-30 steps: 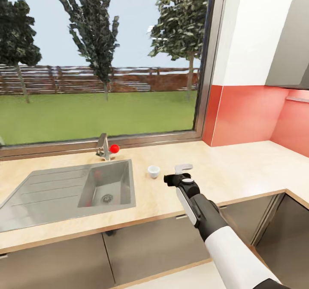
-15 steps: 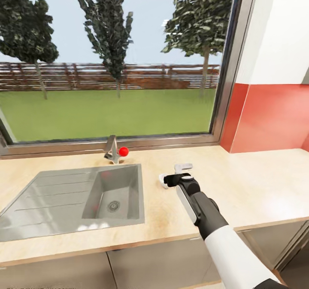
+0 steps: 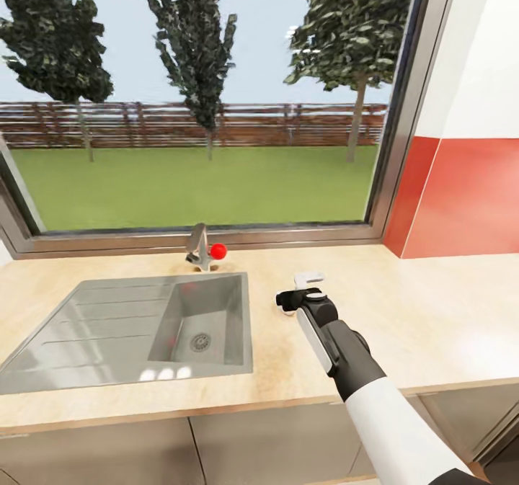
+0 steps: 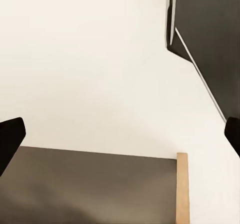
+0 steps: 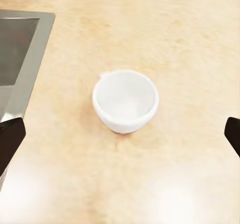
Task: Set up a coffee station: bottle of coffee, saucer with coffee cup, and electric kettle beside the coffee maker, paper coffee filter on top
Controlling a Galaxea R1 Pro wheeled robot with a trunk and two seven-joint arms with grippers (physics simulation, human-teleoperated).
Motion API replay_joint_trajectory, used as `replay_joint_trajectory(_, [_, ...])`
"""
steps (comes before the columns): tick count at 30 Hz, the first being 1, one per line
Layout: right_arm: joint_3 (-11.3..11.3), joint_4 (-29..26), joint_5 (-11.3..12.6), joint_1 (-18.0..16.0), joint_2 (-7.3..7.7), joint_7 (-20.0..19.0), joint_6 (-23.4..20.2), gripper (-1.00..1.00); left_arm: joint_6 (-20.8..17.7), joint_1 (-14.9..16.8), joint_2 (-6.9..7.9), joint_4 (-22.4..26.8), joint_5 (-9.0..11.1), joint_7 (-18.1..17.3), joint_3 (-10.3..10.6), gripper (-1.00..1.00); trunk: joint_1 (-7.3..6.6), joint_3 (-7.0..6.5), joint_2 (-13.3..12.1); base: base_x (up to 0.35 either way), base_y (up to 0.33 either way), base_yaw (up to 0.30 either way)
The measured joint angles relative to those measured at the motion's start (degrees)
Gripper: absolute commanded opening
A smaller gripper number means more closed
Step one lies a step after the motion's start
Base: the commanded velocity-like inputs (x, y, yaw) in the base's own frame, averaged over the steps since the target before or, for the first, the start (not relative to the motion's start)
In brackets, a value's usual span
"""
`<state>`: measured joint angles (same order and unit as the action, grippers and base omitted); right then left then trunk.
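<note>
A small white coffee cup [image 5: 125,100] stands upright and empty on the light wooden countertop [image 5: 190,44], just right of the sink. In the right wrist view it sits centred between my two dark fingertips [image 5: 10,139], which are spread wide apart. My right gripper [image 3: 298,290] hovers open above the cup and covers most of it in the head view. My left gripper [image 4: 121,136] is open with nothing between its fingers, facing a pale surface and a dark panel [image 4: 90,189].
A steel sink [image 3: 130,326] with a drainboard lies left of the cup, and a faucet [image 3: 198,247] with a red knob [image 3: 218,251] stands behind it. A large window runs along the back. A red backsplash [image 3: 461,197] rises at the right, with bare countertop [image 3: 432,305] in front.
The head view has swung, so sink and window sit further right in the picture. The cup, earlier left of my right gripper, is now beneath it.
</note>
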<state>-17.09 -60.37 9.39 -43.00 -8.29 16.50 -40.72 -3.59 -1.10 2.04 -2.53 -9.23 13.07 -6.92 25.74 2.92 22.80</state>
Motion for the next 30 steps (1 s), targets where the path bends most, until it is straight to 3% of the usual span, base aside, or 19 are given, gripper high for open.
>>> replay_joint_trajectory(11, [0.5,3.0,-0.1,-0.4,0.44,0.0,-1.2,1.00,0.0,-0.2,-0.03,-0.1,0.0,0.0,0.0,1.00,0.00,0.01,0.0,0.085,-0.044,0.001])
replay_joint_trajectory(14, [1.4,3.2,-0.2,-4.6,0.45,1.4,-7.4,1.00,0.0,-0.4,-0.02,-0.1,0.0,0.1,0.0,1.00,0.01,0.00,0.0,0.003,-0.002,0.000])
replay_joint_trajectory(17, [2.1,3.2,0.0,-6.8,0.41,2.0,-9.7,1.00,0.0,-0.4,0.05,-0.1,0.0,0.1,0.0,1.00,0.00,0.00,0.0,0.000,0.000,0.000])
replay_joint_trajectory(23, [2.3,3.5,0.0,-7.4,0.33,2.2,-10.2,1.00,0.0,-0.4,0.06,-0.1,0.0,0.0,0.0,1.00,0.00,0.01,0.0,0.032,0.000,0.000])
replay_joint_trajectory(30, [2.1,3.7,0.1,-7.5,0.28,2.2,-10.2,1.00,-0.1,-0.4,0.06,-0.1,0.0,0.0,0.0,1.00,-0.02,0.01,0.0,0.273,0.000,0.000])
